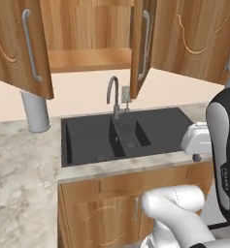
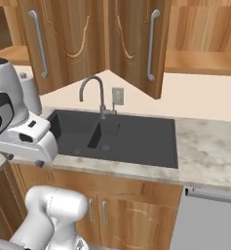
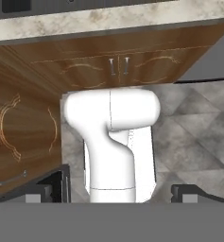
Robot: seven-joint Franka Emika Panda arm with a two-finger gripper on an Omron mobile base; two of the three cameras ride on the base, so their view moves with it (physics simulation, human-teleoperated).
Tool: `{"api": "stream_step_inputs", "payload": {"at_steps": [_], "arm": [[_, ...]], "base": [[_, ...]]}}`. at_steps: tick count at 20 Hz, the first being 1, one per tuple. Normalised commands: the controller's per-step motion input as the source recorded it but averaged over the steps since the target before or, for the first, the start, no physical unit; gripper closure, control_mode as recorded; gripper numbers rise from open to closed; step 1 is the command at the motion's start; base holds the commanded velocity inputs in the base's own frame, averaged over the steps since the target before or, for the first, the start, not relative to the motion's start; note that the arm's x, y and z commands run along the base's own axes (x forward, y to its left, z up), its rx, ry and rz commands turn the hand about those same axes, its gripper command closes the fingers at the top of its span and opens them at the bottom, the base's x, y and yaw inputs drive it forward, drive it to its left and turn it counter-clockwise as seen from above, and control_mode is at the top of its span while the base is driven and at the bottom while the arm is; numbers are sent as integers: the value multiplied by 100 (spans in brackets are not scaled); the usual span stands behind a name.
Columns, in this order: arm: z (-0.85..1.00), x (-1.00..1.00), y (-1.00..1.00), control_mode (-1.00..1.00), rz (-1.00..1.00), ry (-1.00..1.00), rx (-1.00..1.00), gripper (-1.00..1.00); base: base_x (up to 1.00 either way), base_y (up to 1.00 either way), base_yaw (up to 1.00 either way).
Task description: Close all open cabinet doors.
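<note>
Three cabinet doors of the upper row stand open above the sink. The left door (image 1: 19,43) swings out beside a bare shelf (image 1: 90,59). The middle door (image 1: 141,43) (image 2: 58,44) and the right door (image 1: 194,36) (image 2: 134,44) share a hinge line and spread out in a V. Each has a long silver bar handle. My gripper (image 1: 198,156) (image 2: 24,160) (image 3: 118,191) hangs low at the counter's front edge, far below the doors. It points down at the floor, open and holding nothing.
A black sink (image 1: 87,138) (image 2: 136,141) with a curved faucet (image 1: 114,94) (image 2: 95,93) is set in the marble counter (image 1: 19,164). A grey roll (image 1: 35,112) stands at the left. The lower cabinet doors (image 3: 118,66) are shut. A grey appliance front (image 2: 209,219) is at lower right.
</note>
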Motion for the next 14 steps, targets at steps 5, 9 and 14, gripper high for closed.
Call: {"api": "stream_step_inputs", "payload": {"at_steps": [5, 9, 14], "arm": [[0, 0, 0, 100, 0, 0, 0, -100], [0, 0, 0, 100, 0, 0, 0, -100], [0, 0, 0, 100, 0, 0, 0, -100]], "base": [[49, 51, 0], [44, 46, 0], [29, 20, 0]]}}
